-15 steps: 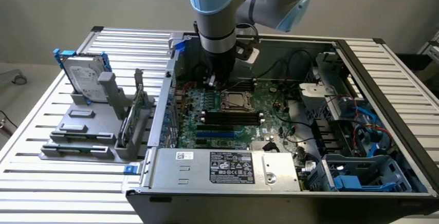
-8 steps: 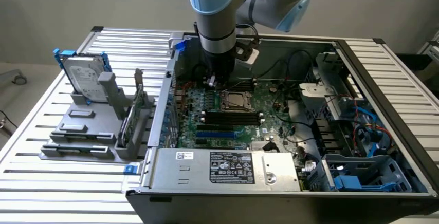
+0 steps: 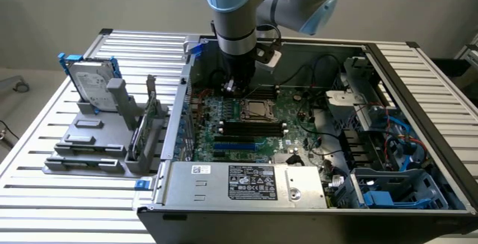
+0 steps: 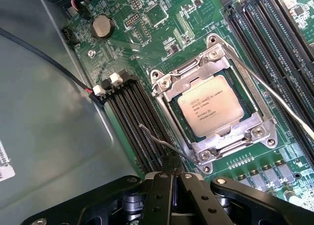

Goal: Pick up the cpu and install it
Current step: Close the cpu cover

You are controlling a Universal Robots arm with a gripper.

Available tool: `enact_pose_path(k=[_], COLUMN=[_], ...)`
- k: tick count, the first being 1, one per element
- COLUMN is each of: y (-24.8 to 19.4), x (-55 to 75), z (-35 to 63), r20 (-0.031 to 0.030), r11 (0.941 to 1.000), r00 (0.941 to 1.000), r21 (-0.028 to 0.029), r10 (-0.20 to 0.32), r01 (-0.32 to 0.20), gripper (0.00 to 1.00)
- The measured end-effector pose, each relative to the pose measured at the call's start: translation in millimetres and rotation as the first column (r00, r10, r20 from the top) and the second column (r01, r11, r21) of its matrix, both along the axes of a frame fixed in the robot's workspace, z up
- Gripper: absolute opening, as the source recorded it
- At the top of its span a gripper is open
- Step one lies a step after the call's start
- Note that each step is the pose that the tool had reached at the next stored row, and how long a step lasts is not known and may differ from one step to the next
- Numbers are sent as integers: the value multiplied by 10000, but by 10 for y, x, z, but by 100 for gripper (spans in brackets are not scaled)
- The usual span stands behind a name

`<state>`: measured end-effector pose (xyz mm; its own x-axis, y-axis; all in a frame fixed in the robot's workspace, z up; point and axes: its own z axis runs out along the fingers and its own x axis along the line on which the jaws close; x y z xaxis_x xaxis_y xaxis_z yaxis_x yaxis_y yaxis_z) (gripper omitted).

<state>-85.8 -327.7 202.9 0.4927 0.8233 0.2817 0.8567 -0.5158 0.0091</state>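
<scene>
Already the cpu [image 4: 209,109] lay flat inside the socket frame [image 4: 164,83] on the motherboard [image 4: 162,34], printed silver top facing up. Your pick and placement looked done.

Your gripper [image 4: 171,172] was pinched fully closed with nothing between its fingers. In the exterior view the gripper [image 3: 236,89] hung low inside the open computer case [image 3: 299,216], at about eleven o'clock from the socket.

From the wrist camera, the fingertips sat just beside the end of a thin wire retention lever [image 4: 162,142], alongside the memory slots [image 4: 132,117]. You could not tell from this whether they touched it.

A second lever [image 4: 274,100] ran across the far side of the socket. Judged: neither lever looked latched, so locking the socket down remained.

Hard drive [image 3: 93,84] stood in its holder at nine o'clock of the case.
</scene>
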Motion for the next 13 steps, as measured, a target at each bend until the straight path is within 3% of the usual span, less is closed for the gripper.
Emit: enact_pose_path(k=[13], y=[-6], x=[-35], z=[24], r20=[-10], r11=[9989], r00=[9989], r21=[0], r10=[-477], r01=[477], gripper=[11])
